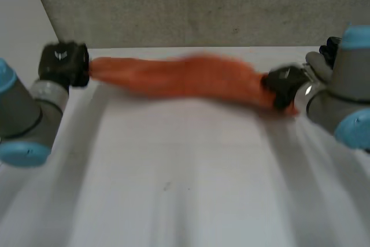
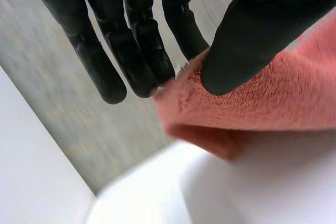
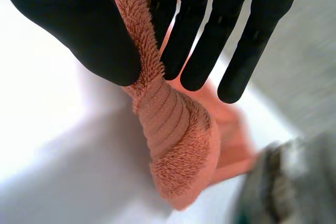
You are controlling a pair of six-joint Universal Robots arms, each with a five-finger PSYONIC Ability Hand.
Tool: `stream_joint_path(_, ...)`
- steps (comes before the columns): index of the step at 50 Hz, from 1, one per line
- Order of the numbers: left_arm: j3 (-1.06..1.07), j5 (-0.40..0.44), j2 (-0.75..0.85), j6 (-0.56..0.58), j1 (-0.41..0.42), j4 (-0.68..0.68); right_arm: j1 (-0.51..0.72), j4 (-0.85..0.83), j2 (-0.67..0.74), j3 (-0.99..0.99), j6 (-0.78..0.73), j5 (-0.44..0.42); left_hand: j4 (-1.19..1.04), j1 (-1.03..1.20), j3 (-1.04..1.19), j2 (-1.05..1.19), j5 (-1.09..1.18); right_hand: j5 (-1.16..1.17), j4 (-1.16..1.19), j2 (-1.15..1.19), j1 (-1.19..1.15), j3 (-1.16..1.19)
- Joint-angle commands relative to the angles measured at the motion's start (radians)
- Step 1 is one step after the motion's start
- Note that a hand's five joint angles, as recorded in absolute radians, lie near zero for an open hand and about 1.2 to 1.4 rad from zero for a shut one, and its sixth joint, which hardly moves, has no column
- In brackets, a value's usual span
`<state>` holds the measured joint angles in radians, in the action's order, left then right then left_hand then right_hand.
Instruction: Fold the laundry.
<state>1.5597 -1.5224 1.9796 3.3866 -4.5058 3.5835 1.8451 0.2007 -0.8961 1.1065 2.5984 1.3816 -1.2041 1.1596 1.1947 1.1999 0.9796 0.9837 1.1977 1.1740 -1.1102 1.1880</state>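
Observation:
An orange towel [image 1: 185, 78] stretches across the far part of the white table [image 1: 185, 172], held up between both hands. My left hand [image 1: 63, 62] grips its left end; in the left wrist view the thumb [image 2: 247, 45] pinches the towel's corner [image 2: 252, 103] against the straight fingers [image 2: 131, 51]. My right hand [image 1: 284, 85] grips the right end; in the right wrist view the towel's edge [image 3: 168, 129] is pinched between the thumb [image 3: 79, 30] and the fingers [image 3: 210, 30], and its end hangs down below the hand.
A grey wall [image 1: 202, 4] rises behind the table's far edge. The left arm [image 1: 23, 120] and the right arm [image 1: 341, 91] flank the table. A blurred heap of laundry shows beyond the towel in the right wrist view.

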Motion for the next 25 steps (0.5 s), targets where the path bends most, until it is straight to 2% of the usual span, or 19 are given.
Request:
stream_joint_path(1, 0.171, 0.073, -0.094, 0.014, -0.055, 0.009, -0.012, -0.018, 0.014, 0.141, -0.041, -0.004, -0.192, 0.237, 0.202, 0.196, 0.242, -0.121, -0.161, -0.137, 0.073, -0.151)
stream_joint_path(3, 0.200, 0.102, -0.137, 0.016, -0.059, 0.009, -0.012, -0.020, 0.002, 0.141, -0.041, 0.001, -0.192, 0.237, 0.202, 0.196, 0.242, -0.619, -0.658, -0.635, 0.571, -0.649)
stream_joint_path(4, 0.207, 0.108, -0.153, 0.014, -0.059, 0.009, -0.012, -0.018, -0.009, 0.139, -0.043, 0.007, -0.192, 0.237, 0.202, 0.196, 0.242, -0.787, -0.826, -0.803, 0.739, -0.817)
stream_joint_path(5, 0.214, 0.116, -0.168, 0.014, -0.059, 0.009, -0.010, -0.011, -0.042, 0.132, -0.047, 0.008, -0.192, 0.237, 0.202, 0.196, 0.242, -0.829, -0.869, -0.845, 0.781, -0.859)
stream_joint_path(10, 0.247, 0.131, -0.258, 0.014, -0.059, 0.012, -0.007, 0.029, -0.155, 0.082, -0.049, 0.010, -0.192, 0.237, 0.202, 0.196, 0.242, -0.830, -0.869, -0.845, 0.782, -0.859)
stream_joint_path(13, 0.252, 0.133, -0.291, 0.013, -0.055, 0.011, -0.012, 0.130, -0.168, 0.010, -0.052, 0.010, -0.192, 0.237, 0.202, 0.196, 0.242, -0.824, -0.863, -0.840, 0.776, -0.854)
stream_joint_path(15, 0.257, 0.133, -0.301, 0.011, -0.055, 0.011, -0.012, 0.196, -0.146, -0.045, -0.051, 0.005, -0.192, 0.237, 0.202, 0.196, 0.242, -0.809, -0.849, -0.825, 0.761, -0.839)
stream_joint_path(20, 0.264, 0.133, -0.317, 0.013, -0.047, 0.011, -0.010, 0.423, 0.022, -0.224, -0.061, 0.010, -0.192, 0.237, 0.202, 0.196, 0.242, -0.780, -0.819, -0.796, 0.732, -0.810)
stream_joint_path(25, 0.261, 0.133, -0.321, 0.013, -0.044, 0.011, -0.012, 0.500, 0.118, -0.298, -0.104, 0.034, -0.192, 0.237, 0.202, 0.196, 0.242, -0.762, -0.802, -0.778, 0.714, -0.792)
